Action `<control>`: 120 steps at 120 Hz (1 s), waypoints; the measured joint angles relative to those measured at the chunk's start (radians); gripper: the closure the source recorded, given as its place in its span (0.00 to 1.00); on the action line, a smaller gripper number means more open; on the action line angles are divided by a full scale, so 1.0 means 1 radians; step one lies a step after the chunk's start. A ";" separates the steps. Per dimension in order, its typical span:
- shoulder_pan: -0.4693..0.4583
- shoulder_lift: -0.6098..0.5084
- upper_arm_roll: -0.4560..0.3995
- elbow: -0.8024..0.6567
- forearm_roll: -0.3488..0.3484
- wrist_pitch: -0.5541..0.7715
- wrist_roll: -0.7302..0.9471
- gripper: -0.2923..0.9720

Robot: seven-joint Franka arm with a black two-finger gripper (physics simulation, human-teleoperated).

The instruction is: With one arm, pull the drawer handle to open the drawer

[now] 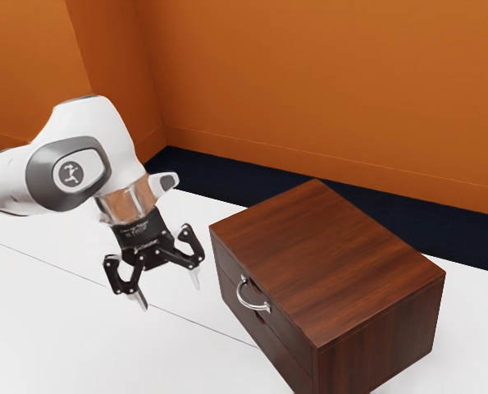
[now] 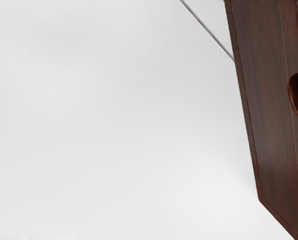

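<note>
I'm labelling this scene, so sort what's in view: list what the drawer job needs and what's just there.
For the job:
gripper, open above the table
handle
drawer
cabinet

Just there:
table
wall
floor

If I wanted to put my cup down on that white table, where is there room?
Widest bare patch: the table below the claw, toward the exterior view's lower left. Another strip lies past the claw, up to the table's far edge. Tightest: between the open claw and the drawer handle on the wooden cabinet.
</note>
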 joint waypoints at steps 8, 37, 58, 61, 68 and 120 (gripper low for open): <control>0.001 0.011 -0.001 -0.008 -0.003 0.003 -0.042 0.25; -0.001 0.025 -0.050 -0.018 0.033 -0.008 -0.161 0.25; 0.003 0.026 -0.064 -0.013 0.122 0.050 -0.237 0.25; 0.004 0.030 -0.066 -0.014 0.129 0.062 -0.247 0.25; 0.001 0.040 -0.073 -0.014 0.141 0.088 -0.269 0.25; -0.021 0.062 -0.159 -0.018 0.069 0.270 -0.393 0.30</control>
